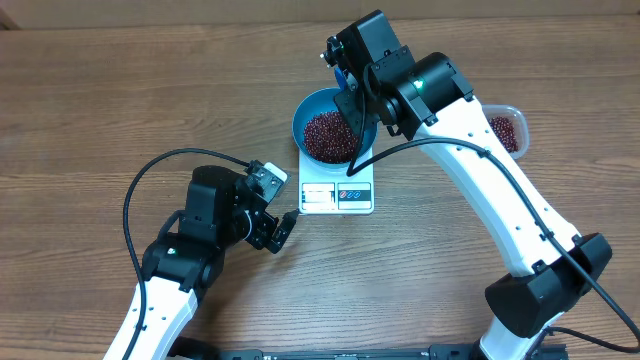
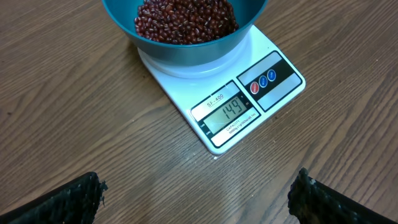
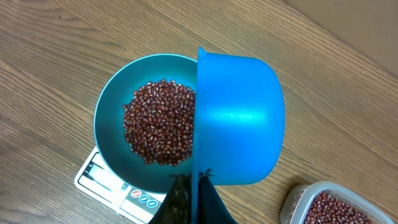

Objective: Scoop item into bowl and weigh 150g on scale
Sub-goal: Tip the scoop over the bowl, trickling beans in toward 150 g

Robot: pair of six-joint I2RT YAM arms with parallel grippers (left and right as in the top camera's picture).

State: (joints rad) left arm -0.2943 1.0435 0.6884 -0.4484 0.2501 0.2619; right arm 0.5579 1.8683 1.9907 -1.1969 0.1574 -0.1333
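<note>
To me this looks like a robotics lab bench, not a kitchen. I'm working over a plain wood-grain table [image 1: 90, 110], with my left arm [image 1: 180, 260], right arm [image 1: 500, 190] and a loose black cable [image 1: 135, 190] in view. The only props are a scale [image 1: 337, 192], bowl [image 1: 308, 108], beans [image 1: 325, 135], scoop [image 3: 239, 118] and plastic tub [image 1: 510, 125]. I can see only the tabletop.

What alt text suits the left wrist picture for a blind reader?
A white kitchen scale on a wooden table reads 149, with a blue bowl of dark red beans on it. The open left gripper frames the bottom.
</note>
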